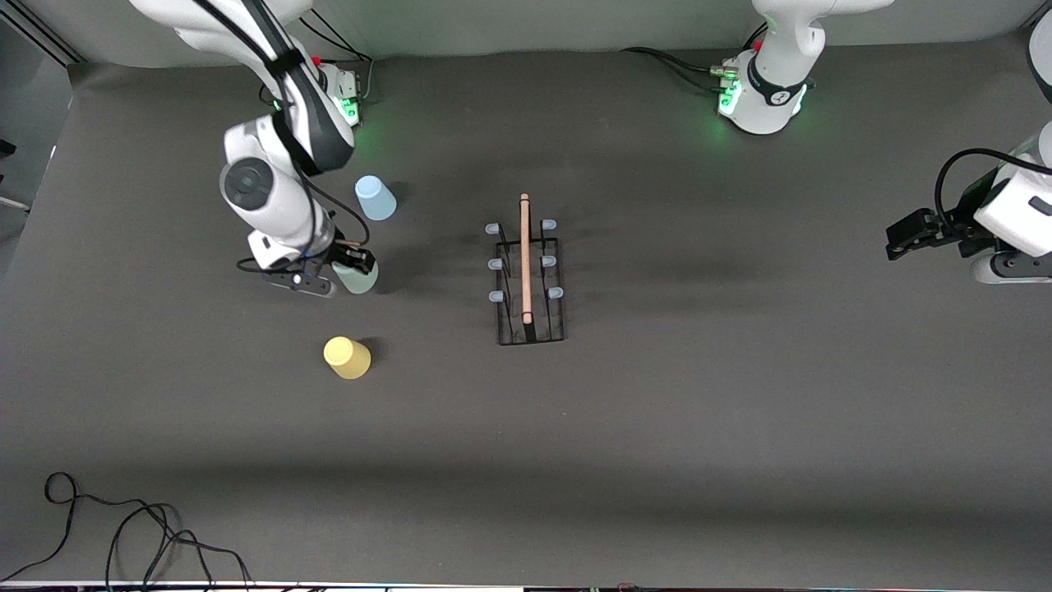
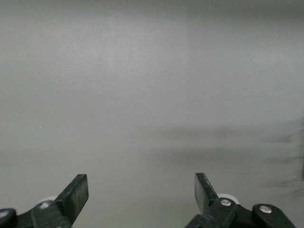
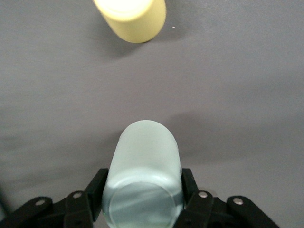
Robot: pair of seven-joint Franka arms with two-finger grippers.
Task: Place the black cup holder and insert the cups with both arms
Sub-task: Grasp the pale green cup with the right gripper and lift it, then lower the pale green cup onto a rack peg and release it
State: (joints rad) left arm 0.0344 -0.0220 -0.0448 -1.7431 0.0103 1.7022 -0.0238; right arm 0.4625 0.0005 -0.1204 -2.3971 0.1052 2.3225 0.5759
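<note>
Right pincer (image 3: pixel 142 199) clamping grey-green cup (image 3: pixel 144 175), between yellow cup (image 1: pixel 347 358) and blue cup (image 1: pixel 375 198).

- Even, soft overhead light on the grey table (image 1: pixel 657 460); no glare.
- Faint, diffuse shadows fall toward 3 o'clock of the blue cup (image 1: pixel 376 198) and the yellow cup (image 1: pixel 348 358).
- Green glow spills from the arm bases (image 1: pixel 760 99) at 12 o'clock.
- The left wrist view is hazy and low in contrast.
- The right wrist view is sharper, with the grey-green cup (image 3: pixel 145 175) slightly soft.
</note>
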